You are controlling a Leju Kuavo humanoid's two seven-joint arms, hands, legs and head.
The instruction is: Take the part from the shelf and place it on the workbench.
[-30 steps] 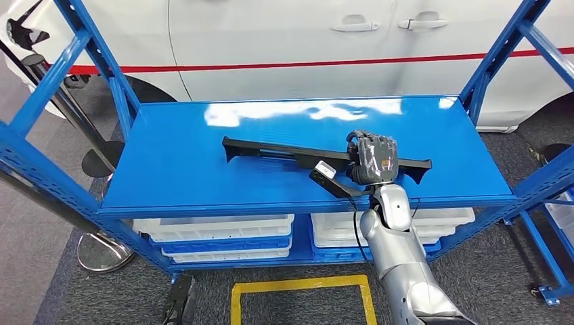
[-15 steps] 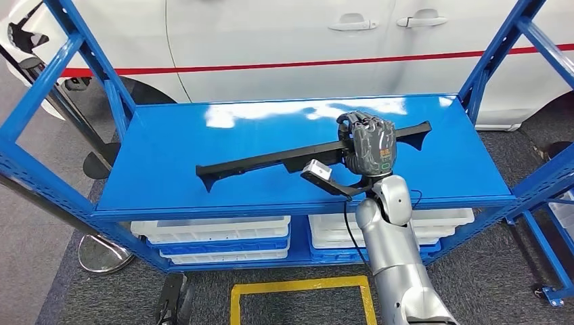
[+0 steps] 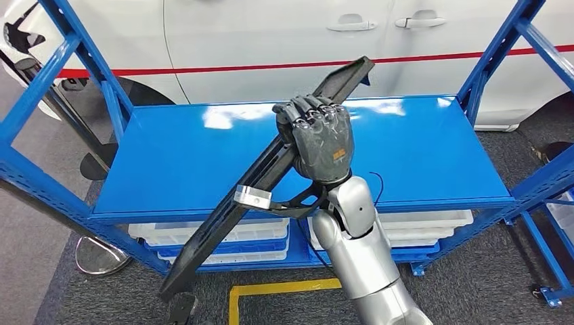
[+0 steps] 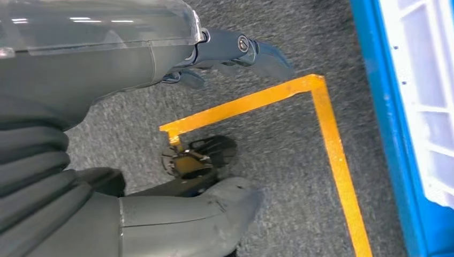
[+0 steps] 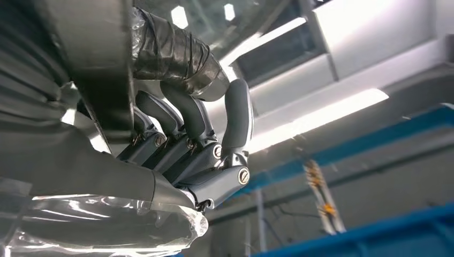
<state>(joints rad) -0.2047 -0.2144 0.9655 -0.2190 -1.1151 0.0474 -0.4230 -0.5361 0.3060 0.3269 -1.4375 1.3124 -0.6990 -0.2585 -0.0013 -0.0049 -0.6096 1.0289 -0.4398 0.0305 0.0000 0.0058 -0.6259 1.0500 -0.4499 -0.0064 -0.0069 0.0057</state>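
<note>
- Right hand [image 3: 317, 139]: fingers wrapped around the long black plastic trim part [image 3: 260, 176], gripping it above its middle; same grip seen in the right wrist view [image 5: 187, 155].
- Part is lifted clear of the blue metal shelf [image 3: 433, 156], steeply tilted: far end up and right against the white car door [image 3: 271, 34], near end down left, past the shelf's front edge, over the grey carpet floor [image 3: 474, 284].
- Left hand [image 4: 160, 134]: hangs over the floor, holds nothing, fingers apart.
- White plastic bins [image 3: 440, 220] sit on the lower shelf level.
- Yellow floor tape outline [image 3: 284, 288] just near of the shelf.
</note>
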